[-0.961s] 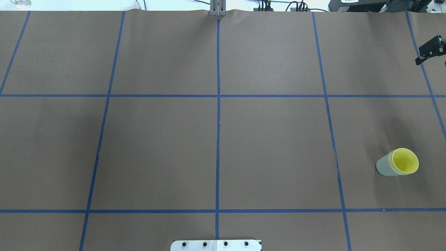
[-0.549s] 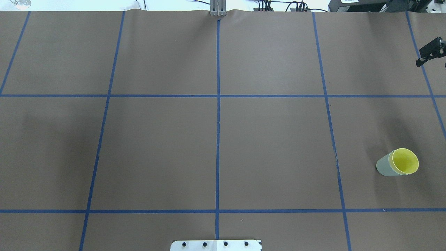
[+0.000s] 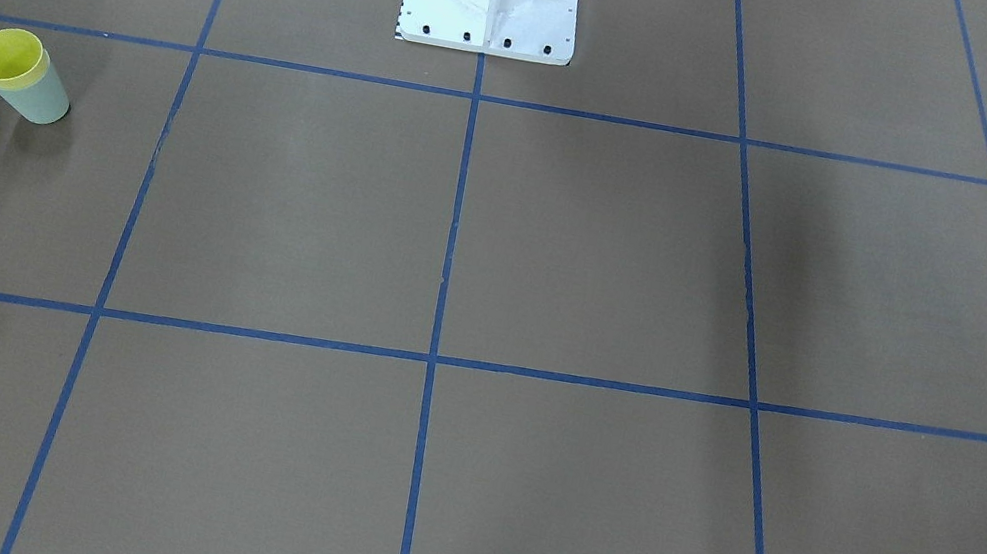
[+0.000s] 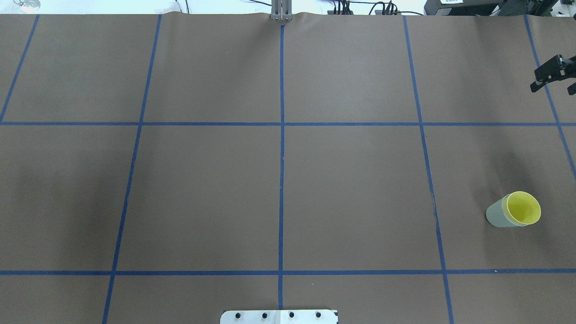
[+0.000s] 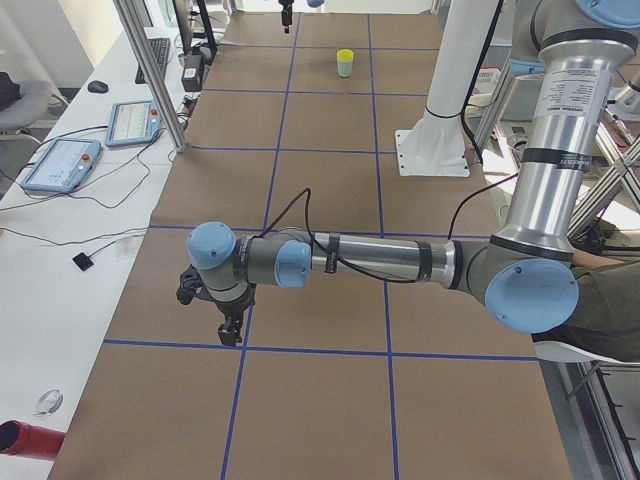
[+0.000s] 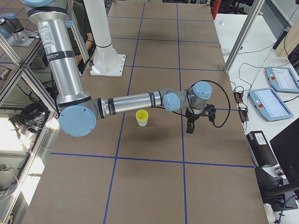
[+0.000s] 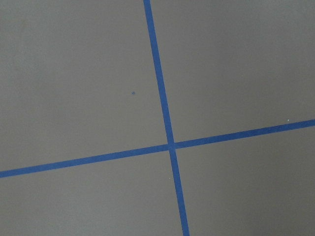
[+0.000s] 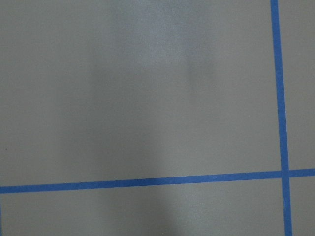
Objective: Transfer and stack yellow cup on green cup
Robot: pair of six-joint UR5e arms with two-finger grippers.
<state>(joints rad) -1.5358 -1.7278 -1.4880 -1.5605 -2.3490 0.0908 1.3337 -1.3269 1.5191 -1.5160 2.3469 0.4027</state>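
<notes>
The yellow cup sits nested inside the green cup, upright on the brown table at the overhead view's right. The pair also shows in the front-facing view, yellow cup in green cup, and in the right view. My right gripper is partly cut off at the overhead's right edge, well beyond the cups and touching nothing; it is open. My left gripper shows only in the left view, high over the table's far left end. Both wrist views show only paper and blue tape.
The white robot base plate lies at the near middle edge. A metal post stands at the far edge. Control tablets lie on a side desk past the table. Blue tape lines grid the brown paper.
My right gripper has shifted slightly leftward and lower at the overhead's right edge. The shadow on the left half has slid further left. The cups have not moved.
</notes>
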